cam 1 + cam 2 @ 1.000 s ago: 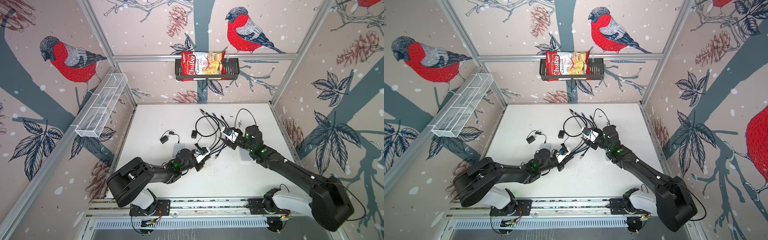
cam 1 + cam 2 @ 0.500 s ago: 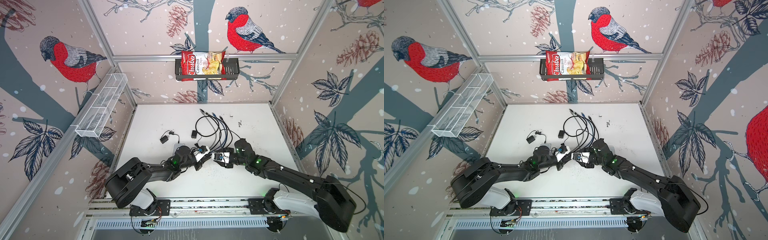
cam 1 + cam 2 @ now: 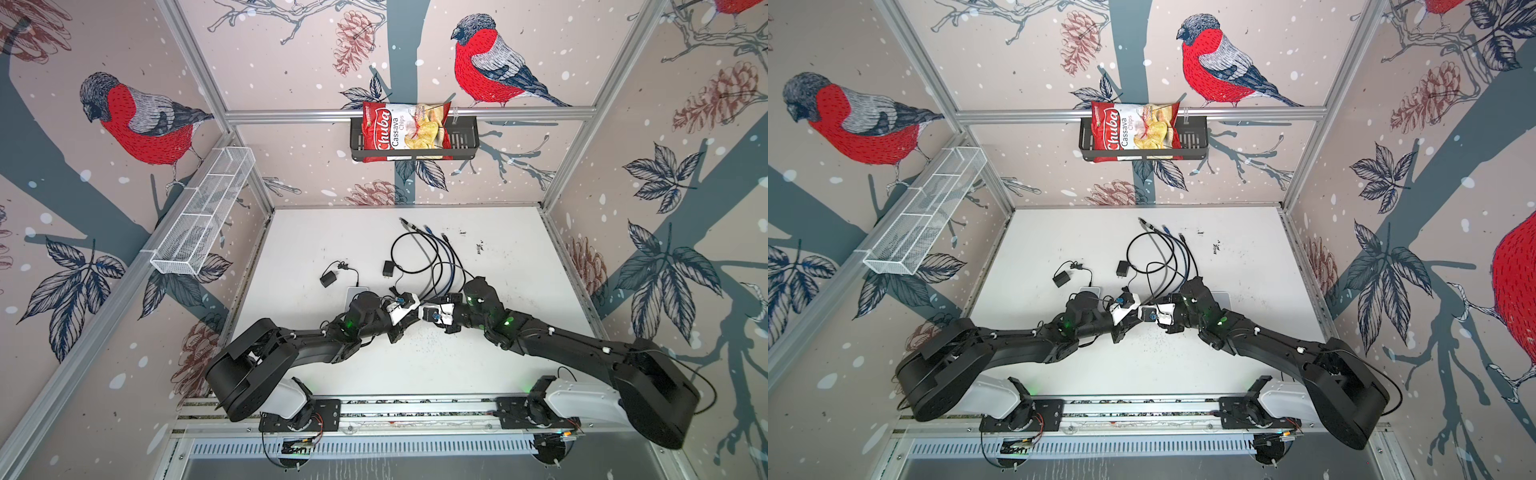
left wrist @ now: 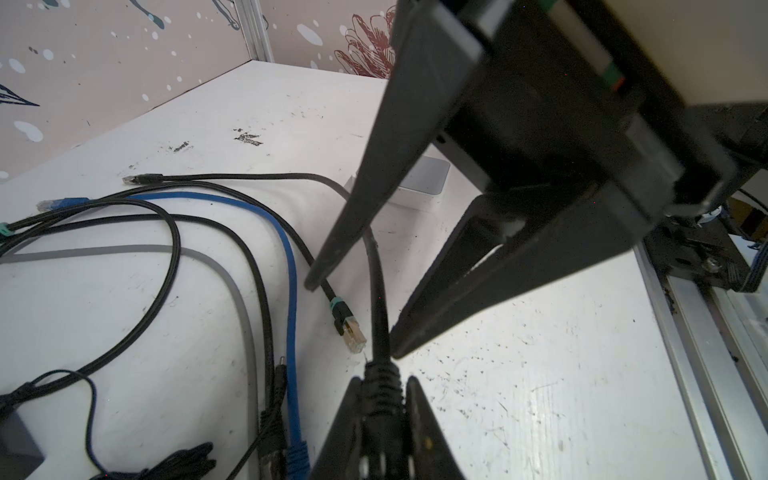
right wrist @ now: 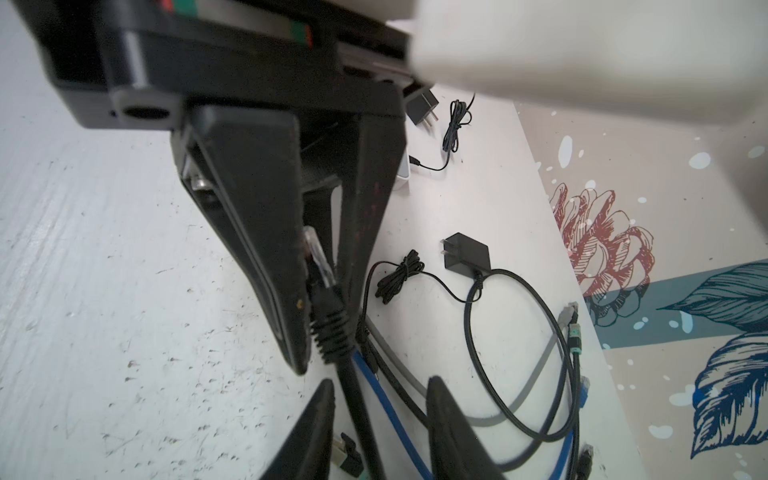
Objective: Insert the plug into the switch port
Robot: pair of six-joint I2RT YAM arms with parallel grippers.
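The left pincer [image 4: 383,380] is clenched on the black boot of the plug [image 5: 319,259], whose clear tip lies back between its fingers. The plug's cable [image 4: 376,282] runs out of that grip and passes between the fingers of the right pincer [image 5: 382,382]. That pincer stands released, fingers apart on either side of the cable; whether they touch it I cannot tell. In both top views the two pincers meet tip to tip near the middle of the table [image 4: 540,395]. A white box [image 4: 424,185] lies beyond the right pincer, its ports hidden. A blue cable [image 4: 291,266] lies nearby.
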